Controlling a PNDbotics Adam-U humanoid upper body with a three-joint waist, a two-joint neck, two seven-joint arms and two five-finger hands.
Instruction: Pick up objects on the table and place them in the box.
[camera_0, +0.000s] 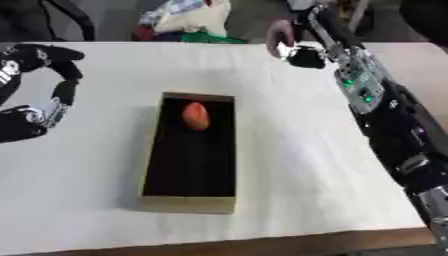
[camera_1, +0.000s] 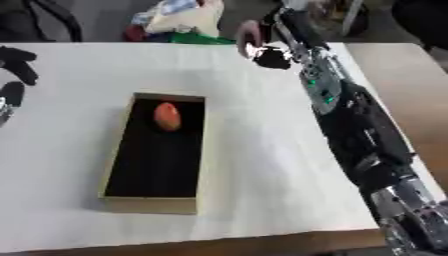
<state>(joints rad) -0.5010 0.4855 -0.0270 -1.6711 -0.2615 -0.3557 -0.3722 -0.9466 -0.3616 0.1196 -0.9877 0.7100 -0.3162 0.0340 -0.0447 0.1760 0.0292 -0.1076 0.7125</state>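
A long cardboard box (camera_0: 187, 204) with a dark inside lies lengthwise in the middle of the white table. An orange egg-shaped object (camera_0: 196, 116) rests inside it, toward the far end. My right arm stretches along the table's right side, and my right hand (camera_0: 306, 56) is at the far edge, well beyond the box. It holds a pinkish ring in its fingers. My left hand (camera_0: 54, 95) hovers at the left side, level with the box's far end, open in a wide curve and holding nothing.
A pinkish ring (camera_0: 280, 32), held in my right hand's fingers, shows just past the far edge. Bags and cloth (camera_0: 188, 20) are piled behind the table. A brown surface (camera_0: 420, 65) adjoins the table's right side. The wooden front edge (camera_0: 219, 246) runs below the box.
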